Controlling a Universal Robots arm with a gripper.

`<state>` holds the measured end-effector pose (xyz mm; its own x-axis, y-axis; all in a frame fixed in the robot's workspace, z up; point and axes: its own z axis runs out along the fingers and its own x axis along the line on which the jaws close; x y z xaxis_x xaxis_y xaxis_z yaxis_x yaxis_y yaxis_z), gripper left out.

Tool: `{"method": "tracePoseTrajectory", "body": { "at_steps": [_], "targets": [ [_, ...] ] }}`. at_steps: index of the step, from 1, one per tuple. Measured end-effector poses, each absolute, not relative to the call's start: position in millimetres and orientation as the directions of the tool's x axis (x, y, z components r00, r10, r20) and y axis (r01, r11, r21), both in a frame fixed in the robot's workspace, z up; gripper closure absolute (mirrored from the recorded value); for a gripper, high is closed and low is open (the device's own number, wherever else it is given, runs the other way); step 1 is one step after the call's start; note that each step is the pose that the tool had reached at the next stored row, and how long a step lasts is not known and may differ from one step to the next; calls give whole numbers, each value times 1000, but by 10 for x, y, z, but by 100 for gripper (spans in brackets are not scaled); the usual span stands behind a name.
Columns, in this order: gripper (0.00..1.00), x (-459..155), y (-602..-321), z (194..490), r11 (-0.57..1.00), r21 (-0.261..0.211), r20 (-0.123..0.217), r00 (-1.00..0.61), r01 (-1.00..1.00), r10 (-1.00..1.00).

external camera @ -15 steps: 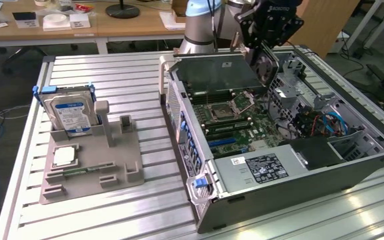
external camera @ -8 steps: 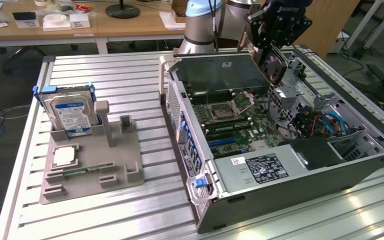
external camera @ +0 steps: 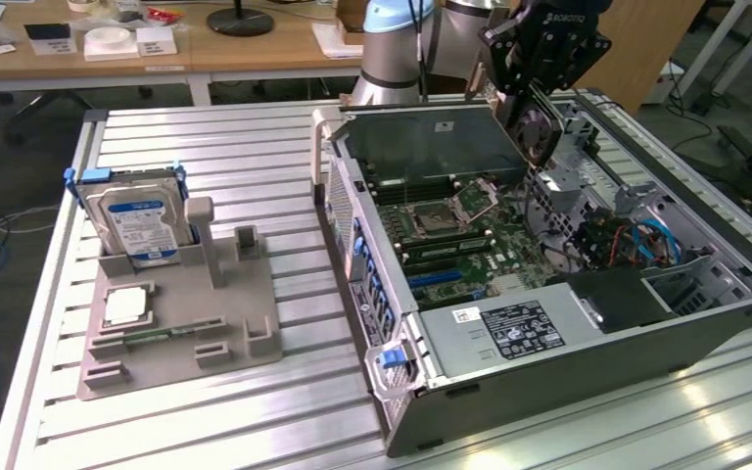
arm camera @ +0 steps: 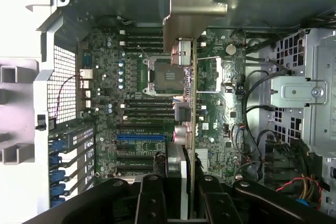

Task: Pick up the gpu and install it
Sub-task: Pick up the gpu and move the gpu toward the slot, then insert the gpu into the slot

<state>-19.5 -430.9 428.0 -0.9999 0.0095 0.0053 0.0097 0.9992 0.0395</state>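
The gpu (external camera: 539, 135) hangs on edge from my gripper (external camera: 535, 98), which is shut on it, above the open computer case (external camera: 390, 294). In the wrist view the gpu (arm camera: 192, 103) appears edge-on as a thin line, with its pale metal bracket (arm camera: 190, 9) at the far end. My gripper (arm camera: 185, 195) clamps the card's near end between its black fingers (arm camera: 152, 198). Beneath the card lies the green motherboard (arm camera: 136, 103), with the CPU socket (arm camera: 165, 74) and a blue slot (arm camera: 139, 136). The card is held above the board and does not touch it.
A grey fixture (external camera: 180, 323) on the slatted table at the exterior view's left holds a hard drive (external camera: 141, 220), a CPU (external camera: 128, 305) and a memory stick (external camera: 141, 338). Inside the case are a power supply (external camera: 507, 328), blue cables (external camera: 650, 240) and a drive cage (arm camera: 296, 90).
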Motion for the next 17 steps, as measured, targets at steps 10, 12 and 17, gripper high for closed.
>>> {"method": "tracePoseTrajectory", "body": {
  "at_steps": [10, 12, 17],
  "targets": [
    [72, -196, -4309, 4280, 999, 40, 5, -999, -36, -36],
    [72, -196, -4309, 4280, 997, 40, 5, -998, -67, -68],
    [72, -195, -4309, 4279, 990, 41, 5, -991, -137, -137]
  ]
}}
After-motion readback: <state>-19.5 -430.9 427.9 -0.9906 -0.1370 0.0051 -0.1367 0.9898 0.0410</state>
